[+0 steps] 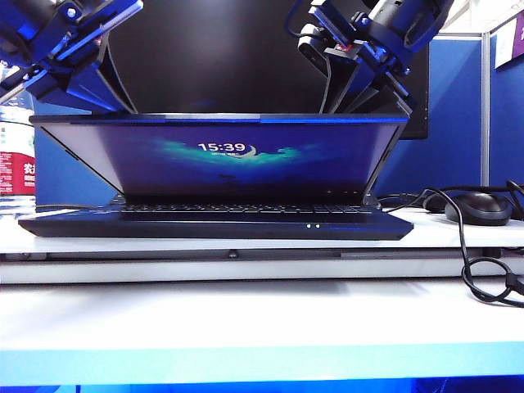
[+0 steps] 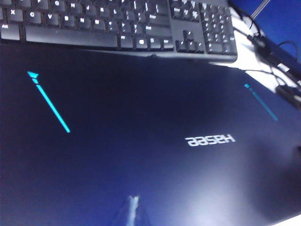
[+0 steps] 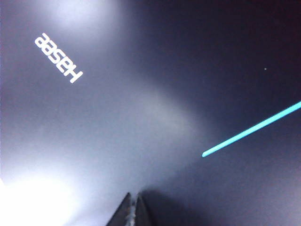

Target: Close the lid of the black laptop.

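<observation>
The lid (image 1: 221,155) was about half lowered over the black laptop (image 1: 217,225), with the left gripper (image 2: 134,207) and right gripper (image 3: 134,209), fingers pinched together, both behind it.

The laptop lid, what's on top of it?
Both tools press on the lid: left tool, right tool. Their tips look shut. A keyboard lies behind; the laptop's back is hidden.

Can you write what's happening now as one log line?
lid: half closed | left gripper: shut, on lid back | right gripper: shut, on lid back
</observation>
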Available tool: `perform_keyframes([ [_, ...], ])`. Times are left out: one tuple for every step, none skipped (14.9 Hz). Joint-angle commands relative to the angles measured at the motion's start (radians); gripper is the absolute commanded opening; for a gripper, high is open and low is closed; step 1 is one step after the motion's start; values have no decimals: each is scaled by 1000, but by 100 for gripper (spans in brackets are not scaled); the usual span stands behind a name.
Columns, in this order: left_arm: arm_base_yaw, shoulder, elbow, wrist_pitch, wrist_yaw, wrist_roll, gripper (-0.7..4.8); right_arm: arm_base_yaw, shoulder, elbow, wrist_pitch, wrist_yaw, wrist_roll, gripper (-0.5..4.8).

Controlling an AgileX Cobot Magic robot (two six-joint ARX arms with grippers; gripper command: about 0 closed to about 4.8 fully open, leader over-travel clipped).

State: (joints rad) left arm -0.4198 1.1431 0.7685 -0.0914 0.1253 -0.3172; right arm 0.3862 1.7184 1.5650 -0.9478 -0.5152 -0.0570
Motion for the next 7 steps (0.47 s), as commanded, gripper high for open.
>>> perform_keyframes([
  [1,-1,2,-27,-38,16,-5,2,-3,3,9,1,2,-1],
  [1,0,0,-35,-41,27,-5,2,-3,3,8,1,2,-1],
  [1,0,0,-46,-47,31,-5,3,-3,3,6,1,2,-1],
  [1,0,0,-58,-58,31,-5,8,-3,3,6,1,2,-1],
  [1,0,0,-66,-59,32,-5,8,-3,3,5,1,2,-1],
  [1,0,0,-70,-59,33,-5,12,-3,3,1,2,2,-1],
  [1,0,0,-77,-62,33,-5,18,-3,3,0,5,2,-1],
])
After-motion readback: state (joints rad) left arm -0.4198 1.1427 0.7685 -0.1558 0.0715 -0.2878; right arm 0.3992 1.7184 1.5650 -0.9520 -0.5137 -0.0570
